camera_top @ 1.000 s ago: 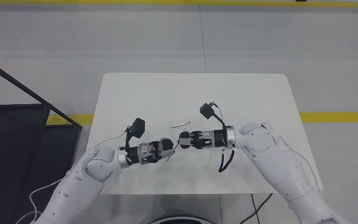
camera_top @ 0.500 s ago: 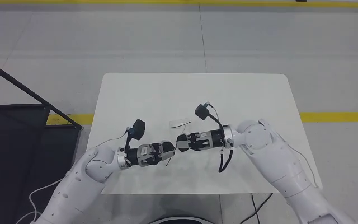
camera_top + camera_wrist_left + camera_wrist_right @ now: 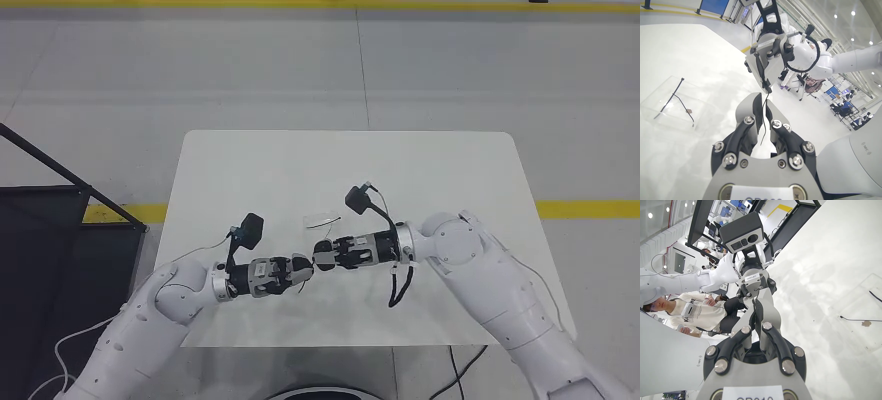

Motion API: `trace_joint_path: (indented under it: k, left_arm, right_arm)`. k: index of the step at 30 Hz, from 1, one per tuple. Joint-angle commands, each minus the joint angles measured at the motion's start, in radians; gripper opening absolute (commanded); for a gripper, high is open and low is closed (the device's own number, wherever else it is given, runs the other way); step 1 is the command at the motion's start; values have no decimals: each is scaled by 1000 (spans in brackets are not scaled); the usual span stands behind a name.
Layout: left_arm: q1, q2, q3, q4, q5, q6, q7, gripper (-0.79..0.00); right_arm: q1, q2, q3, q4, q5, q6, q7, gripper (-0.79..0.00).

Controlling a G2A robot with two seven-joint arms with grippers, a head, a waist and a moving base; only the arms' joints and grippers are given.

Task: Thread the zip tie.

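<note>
The left tool (image 3: 762,98) has its two fingers spread a little, and a thin black zip tie (image 3: 763,117) runs loose down the gap between them. Facing it tip to tip, the right tool (image 3: 767,86) is pressed together, pinching the tie's upper end so that the strand hangs straight into that gap. This looks like a regrip: one tool steadies the tie while the other lines up to take its tail for threading. Both tools are held above the white worktop (image 3: 450,180), near a clear tray (image 3: 702,100) and on the tray's robot-facing side. Inside the tray lie two spare ties (image 3: 668,98), crossing each other.
</note>
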Motion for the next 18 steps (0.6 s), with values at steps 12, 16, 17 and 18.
trace_joint_path:
  k: [12,16,17,18]
  left_arm:
    - [-7,0,8,3,2,8,1,-785]
    - [-8,-1,2,12,2,17,20,-785]
    - [-8,-1,1,13,3,16,23,-785]
    - [-8,-1,-1,15,4,16,27,-785]
  right_arm:
    - [4,-4,-4,7,-1,2,7,-551]
    - [-1,-3,6,13,4,-7,-4,-323]
    - [-4,-2,11,14,5,-12,-6,-286]
    - [-8,0,17,14,5,-17,-9,-262]
